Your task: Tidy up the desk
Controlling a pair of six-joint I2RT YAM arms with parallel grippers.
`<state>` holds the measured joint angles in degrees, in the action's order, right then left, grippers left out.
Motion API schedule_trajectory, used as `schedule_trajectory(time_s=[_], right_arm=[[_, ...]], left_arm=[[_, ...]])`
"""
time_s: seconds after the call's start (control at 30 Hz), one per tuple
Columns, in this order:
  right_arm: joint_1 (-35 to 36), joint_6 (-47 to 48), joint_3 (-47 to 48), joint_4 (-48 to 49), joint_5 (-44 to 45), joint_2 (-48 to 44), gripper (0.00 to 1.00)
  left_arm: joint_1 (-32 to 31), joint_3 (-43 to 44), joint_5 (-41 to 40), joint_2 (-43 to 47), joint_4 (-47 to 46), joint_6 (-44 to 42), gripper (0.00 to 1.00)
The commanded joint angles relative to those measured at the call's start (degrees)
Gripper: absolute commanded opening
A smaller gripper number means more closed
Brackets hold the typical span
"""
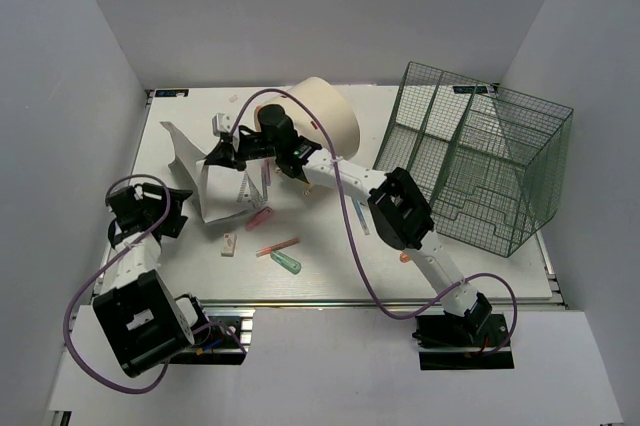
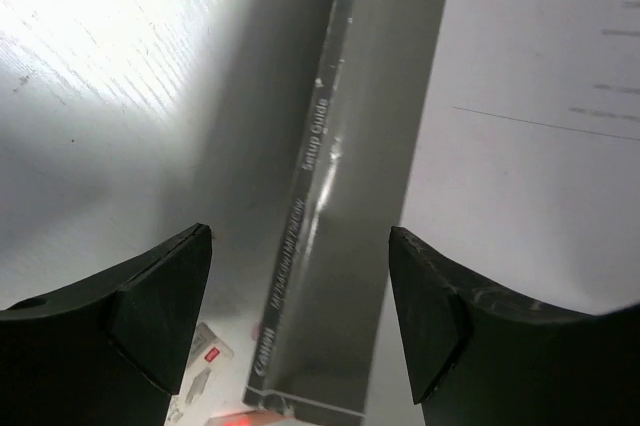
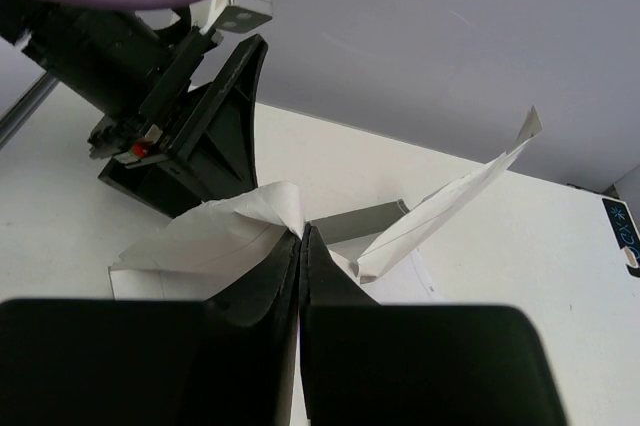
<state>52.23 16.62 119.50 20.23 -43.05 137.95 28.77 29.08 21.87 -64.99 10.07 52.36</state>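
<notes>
The white desk point(image 1: 330, 281) carries loose papers and pens. My right gripper point(image 1: 222, 158) reaches to the far left and is shut on a crumpled white paper sheet point(image 3: 215, 236), lifting its pinched edge point(image 3: 302, 231) off the desk. The sheet shows bent upward in the top view point(image 1: 185, 146). My left gripper point(image 1: 178, 208) is open and empty near the desk's left edge. Its fingers point(image 2: 160, 296) hang over a grey "Setup Guide" booklet point(image 2: 330, 246), which also shows behind the right jaws point(image 3: 365, 221).
A cream cylinder point(image 1: 328, 114) lies on its side at the back. A dark green wire-mesh basket point(image 1: 480, 166) stands tilted at the right. Pink and green pens point(image 1: 278, 246) and a small white card point(image 1: 230, 244) lie mid-desk. The left arm point(image 3: 170, 96) is close to the right gripper.
</notes>
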Motion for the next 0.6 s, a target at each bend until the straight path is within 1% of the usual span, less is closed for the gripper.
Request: schedule_trajectory(time_s=[0.0,0.2,0.23,0.33,0.43,0.57], right_arm=[[-1.16,-2.64,3.10,5.96,-1.07,-6.03,0.00],[-1.34,-4.14,1.96,6.93,-2.04,-7.17,0.00],[-1.34,-4.32,1.88,7.02,-2.21,-7.08,0.00],[-1.34,-5.19,1.61,7.10,-2.83,-7.34,0.00],[-1.34,-5.46,0.91,7.28,-3.36,-7.61,0.00],[-1.34,-5.64,-0.41,7.28,-4.06,-7.70,0.00]], left_arm=[[0.41,-2.27,0.89,1.28,-11.63,4.15,0.81],[0.41,-3.33,3.70,-2.76,-18.58,5.12,0.83],[0.41,-3.94,4.06,-3.29,-21.72,5.64,0.83],[0.41,-4.73,6.25,-5.75,-26.66,8.19,0.83],[0.41,-5.09,8.10,-7.86,-29.30,8.99,0.83],[0.41,-5.17,9.33,-9.54,-30.63,9.16,0.84]])
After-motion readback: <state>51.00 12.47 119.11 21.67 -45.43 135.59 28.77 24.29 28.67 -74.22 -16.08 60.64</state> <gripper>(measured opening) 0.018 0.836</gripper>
